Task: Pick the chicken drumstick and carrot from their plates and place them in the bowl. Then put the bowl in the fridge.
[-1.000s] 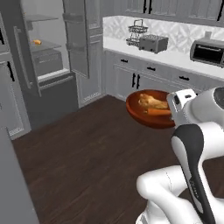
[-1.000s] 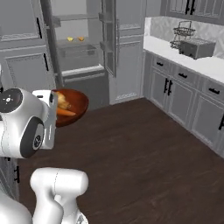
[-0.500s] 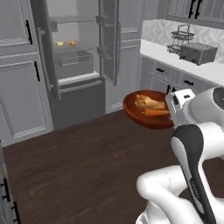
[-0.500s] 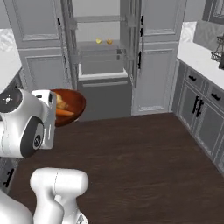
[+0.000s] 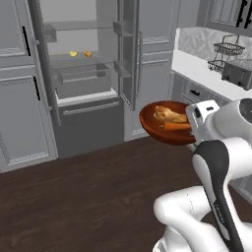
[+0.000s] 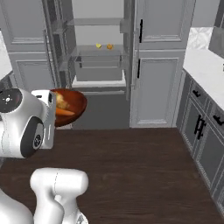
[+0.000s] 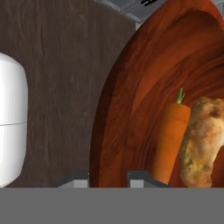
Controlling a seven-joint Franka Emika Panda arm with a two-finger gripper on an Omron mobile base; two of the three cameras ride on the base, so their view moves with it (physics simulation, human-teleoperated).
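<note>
My gripper (image 7: 109, 178) is shut on the near rim of the reddish-brown bowl (image 7: 131, 96) and holds it level above the floor. Inside the bowl, the orange carrot (image 7: 170, 135) lies beside the golden-tan chicken drumstick (image 7: 199, 144). From the base, the bowl (image 5: 150, 127) (image 6: 78, 105) hangs in front of my white hand, with the carrot (image 5: 176, 126) (image 6: 64, 112) and the drumstick (image 5: 167, 115) (image 6: 61, 102) in it. The grey fridge (image 5: 83, 83) (image 6: 98, 61) stands open straight ahead, some way beyond the bowl. The plates are out of view.
Small yellow and orange food pieces (image 5: 80, 53) (image 6: 104, 45) lie on a fridge shelf. The fridge's open door (image 5: 129, 64) juts out near the bowl's left side. A counter with a toaster (image 5: 238, 74) and a wire rack (image 5: 224, 56) runs along the right. Dark wood floor (image 5: 74, 197) lies between me and the fridge.
The whole picture has shifted: the base has turned, and the open fridge now stands nearer the middle and larger. The bowl stays held in the gripper with both foods inside.
</note>
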